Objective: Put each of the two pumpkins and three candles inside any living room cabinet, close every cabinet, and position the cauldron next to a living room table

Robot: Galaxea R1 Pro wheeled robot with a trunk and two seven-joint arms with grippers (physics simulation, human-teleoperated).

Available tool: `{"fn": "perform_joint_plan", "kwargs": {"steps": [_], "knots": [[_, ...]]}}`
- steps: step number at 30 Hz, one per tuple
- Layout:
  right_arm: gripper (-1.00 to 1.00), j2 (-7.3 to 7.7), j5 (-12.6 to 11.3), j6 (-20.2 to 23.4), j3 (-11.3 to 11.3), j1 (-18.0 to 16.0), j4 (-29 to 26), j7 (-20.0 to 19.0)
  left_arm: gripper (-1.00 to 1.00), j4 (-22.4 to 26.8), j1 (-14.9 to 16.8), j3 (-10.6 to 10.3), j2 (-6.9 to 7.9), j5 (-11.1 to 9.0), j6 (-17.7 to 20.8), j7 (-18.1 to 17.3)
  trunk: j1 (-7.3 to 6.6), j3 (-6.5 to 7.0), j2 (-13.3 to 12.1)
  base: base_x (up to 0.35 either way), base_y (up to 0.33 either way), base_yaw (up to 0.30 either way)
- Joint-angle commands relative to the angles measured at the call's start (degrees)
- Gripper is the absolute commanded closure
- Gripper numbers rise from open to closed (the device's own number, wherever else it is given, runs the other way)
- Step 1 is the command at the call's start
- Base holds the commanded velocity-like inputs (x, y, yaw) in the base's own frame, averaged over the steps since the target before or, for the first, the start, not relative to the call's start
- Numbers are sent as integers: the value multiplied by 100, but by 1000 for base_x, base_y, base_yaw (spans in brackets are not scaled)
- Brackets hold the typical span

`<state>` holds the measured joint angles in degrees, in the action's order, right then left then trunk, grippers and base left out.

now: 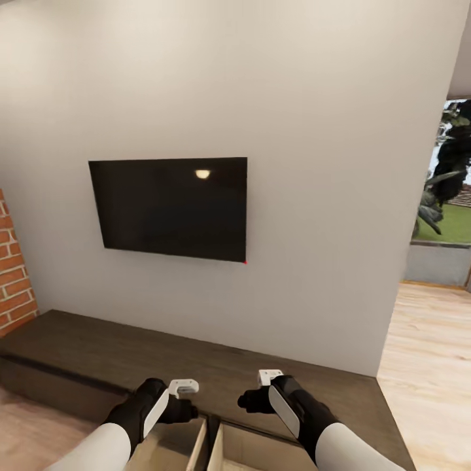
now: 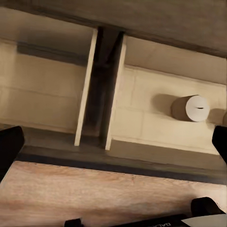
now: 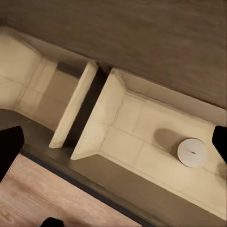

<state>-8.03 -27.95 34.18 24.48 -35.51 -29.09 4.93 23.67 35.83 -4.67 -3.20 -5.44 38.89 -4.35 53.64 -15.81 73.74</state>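
Tool (image 3: 113,142) above candle (image 3: 192,152) (in drawer)

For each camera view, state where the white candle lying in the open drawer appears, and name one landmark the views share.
Head view: the candle cannot be made out; just the open drawers' far parts show at the bottom edge.
Left wrist view: candle at right, in the right-hand drawer.
Right wrist view: candle at lower right, same drawer.
Shared landmark: divider gap between the drawers.

cabinet (image 1: 196,356): dark-brown wood, matt, fine grain
drawers (image 3: 142,137): pale beige inside, smooth, matt
candle (image 3: 192,152): white, smooth, matt, waxy look
floor (image 1: 428,366): light wood planks, slight sheen
wall (image 1: 294,131): plain off-white, matt
screen (image 1: 171,207): black, glossy, reflects a lamp
brick (image 1: 13,271): red, rough
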Motion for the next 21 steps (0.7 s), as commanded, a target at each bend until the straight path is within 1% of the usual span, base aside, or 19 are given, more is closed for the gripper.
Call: {"fn": "perform_joint_plan", "kwargs": {"steps": [1,15,18,21], "knots": [[-100,3,-56,18,29,-6,-9,52,-100,6,3,-43,7,-54,22,13,1,-8,6,0,327,285],[-100,-5,-44,18,38,-9,-12,52,-100,6,3,-43,12,-54,22,13,1,-8,6,0,324,287],[-100,-5,-43,17,39,-5,-13,52,-100,6,3,-43,10,-54,22,13,1,-8,6,0,200,288],[-100,-5,-39,18,39,-5,-10,52,-100,6,3,-43,9,-54,22,11,1,-8,6,0,67,288]]}}
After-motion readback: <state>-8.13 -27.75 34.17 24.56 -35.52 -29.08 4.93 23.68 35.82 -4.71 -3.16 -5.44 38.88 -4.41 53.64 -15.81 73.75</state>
